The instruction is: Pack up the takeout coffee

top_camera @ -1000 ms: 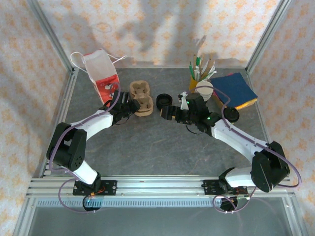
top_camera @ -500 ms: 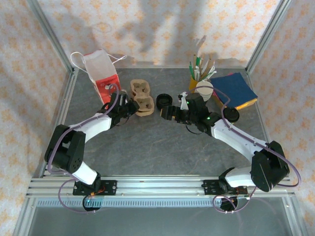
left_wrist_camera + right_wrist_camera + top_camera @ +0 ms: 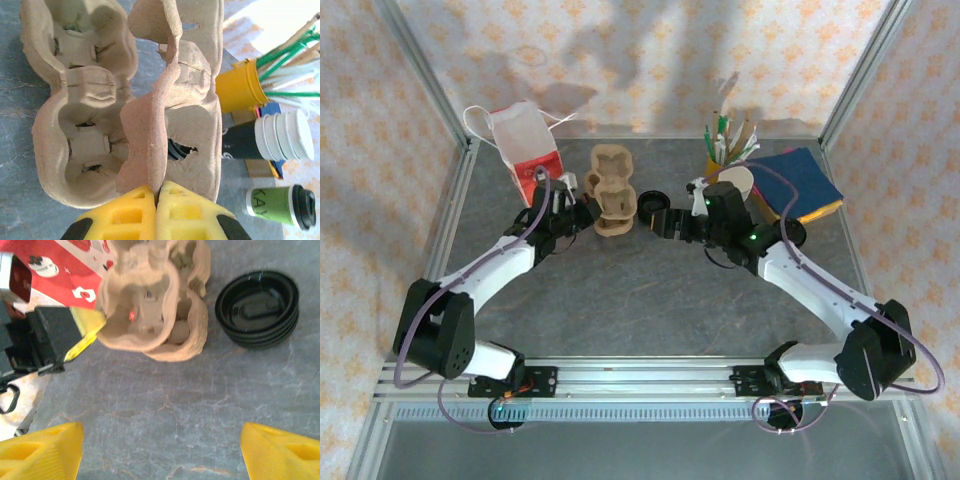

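Beside the cup stack [image 3: 282, 136], takeout coffee [image 3: 272, 207] stands lid-up.

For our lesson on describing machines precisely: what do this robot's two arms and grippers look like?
Both the left arm and right arm have white links joined by bulky black joints, with a thin purplish cable looping alongside. A small green light glows on the right one. The left gripper and right gripper have bright yellow fingers; square recesses show on the left pair.
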`<move>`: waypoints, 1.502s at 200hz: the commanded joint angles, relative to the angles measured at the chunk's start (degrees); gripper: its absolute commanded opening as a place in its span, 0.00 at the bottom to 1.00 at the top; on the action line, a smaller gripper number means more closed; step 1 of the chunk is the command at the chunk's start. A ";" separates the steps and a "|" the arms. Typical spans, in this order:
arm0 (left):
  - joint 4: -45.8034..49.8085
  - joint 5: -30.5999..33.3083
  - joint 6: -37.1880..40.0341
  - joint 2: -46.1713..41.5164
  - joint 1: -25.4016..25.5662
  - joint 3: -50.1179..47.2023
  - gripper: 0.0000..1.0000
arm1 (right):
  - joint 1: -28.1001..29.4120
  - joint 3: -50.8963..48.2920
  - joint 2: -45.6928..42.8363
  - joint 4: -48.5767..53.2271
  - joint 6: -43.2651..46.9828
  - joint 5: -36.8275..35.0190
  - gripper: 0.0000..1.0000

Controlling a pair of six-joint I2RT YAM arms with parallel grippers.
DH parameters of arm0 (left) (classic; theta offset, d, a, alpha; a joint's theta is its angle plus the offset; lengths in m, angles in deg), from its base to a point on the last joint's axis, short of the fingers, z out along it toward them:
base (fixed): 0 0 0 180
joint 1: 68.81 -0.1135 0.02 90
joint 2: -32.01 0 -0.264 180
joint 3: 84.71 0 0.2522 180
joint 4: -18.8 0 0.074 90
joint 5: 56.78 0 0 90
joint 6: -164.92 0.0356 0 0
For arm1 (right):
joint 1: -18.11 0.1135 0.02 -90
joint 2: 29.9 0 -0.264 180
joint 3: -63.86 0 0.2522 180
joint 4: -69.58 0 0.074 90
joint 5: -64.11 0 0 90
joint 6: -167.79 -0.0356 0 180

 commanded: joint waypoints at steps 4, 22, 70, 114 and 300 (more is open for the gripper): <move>9.60 -4.71 6.84 -3.40 -0.29 3.94 0.01 | 0.32 3.95 -1.57 4.61 6.48 -4.84 0.81; 16.73 -5.96 11.41 -4.90 0.50 5.67 0.01 | 0.32 6.29 -1.14 6.05 8.70 -4.69 0.80; 34.28 -5.27 23.89 -6.71 5.93 10.33 0.01 | 3.08 15.30 5.27 12.79 14.51 -7.26 0.79; 37.69 -12.58 26.77 -9.53 6.01 10.05 0.00 | 9.71 21.58 12.79 19.48 21.63 -14.95 0.78; 40.16 -16.90 29.72 -10.22 6.22 12.90 0.00 | 12.00 16.99 17.36 16.32 33.58 -12.60 0.67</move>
